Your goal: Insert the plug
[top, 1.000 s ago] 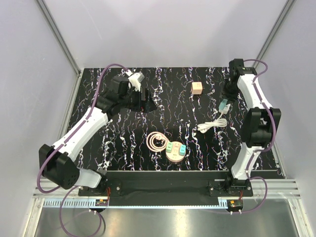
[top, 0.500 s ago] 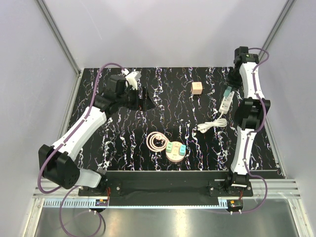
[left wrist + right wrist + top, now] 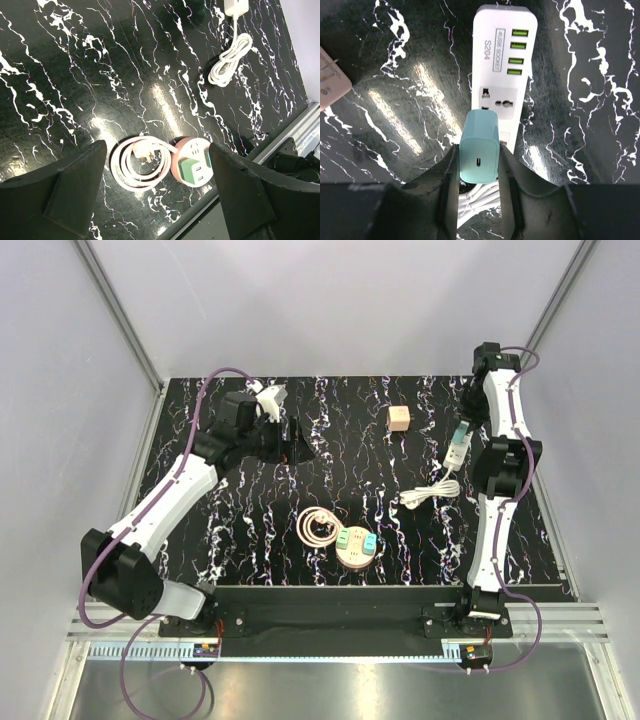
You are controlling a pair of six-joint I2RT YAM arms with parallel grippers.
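Strip [image 3: 505,55] btm behind teal plug [image 3: 479,150]; beige block [image 3: 330,80] cropped at L edge

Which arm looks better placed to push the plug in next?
Right. The right hand is shut on the teal charger, lined up at the white power strip. The left hand is open, empty, and far off on the other side.
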